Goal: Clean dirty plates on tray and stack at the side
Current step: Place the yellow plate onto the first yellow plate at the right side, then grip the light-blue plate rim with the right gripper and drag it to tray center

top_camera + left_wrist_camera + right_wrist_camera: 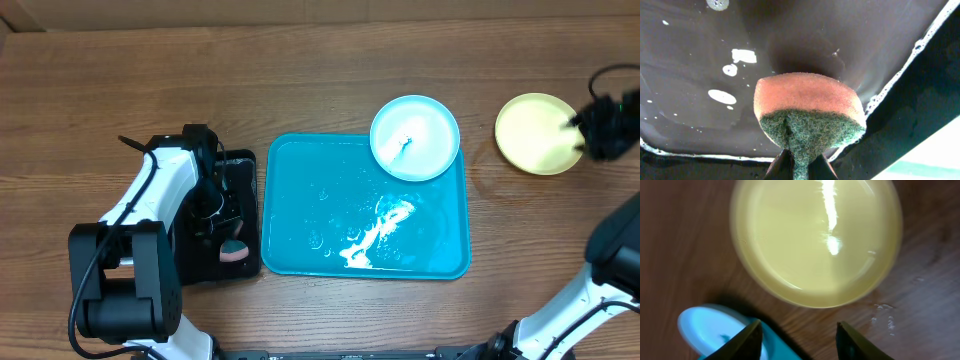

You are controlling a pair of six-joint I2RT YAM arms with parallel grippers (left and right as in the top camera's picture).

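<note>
A light blue plate [415,137] with a small dark smear lies on the far right corner of the turquoise tray [300,215], overlapping its rim. A pale yellow-green plate [538,133] lies on the table at the far right; it fills the upper middle of the right wrist view [815,240]. Only these two plates show. My right gripper [598,128] is open and empty above that plate's right edge; its fingers [799,335] hang over bare wood. My left gripper [215,200] is shut on an orange and green sponge [807,112] over the black tray [700,60].
The small black tray [245,170] stands left of the turquoise tray, with the sponge in my left gripper over its near end. White foam [375,235] and water drops lie on the turquoise tray's floor. Wet spots [882,315] mark the wood near the yellow plate.
</note>
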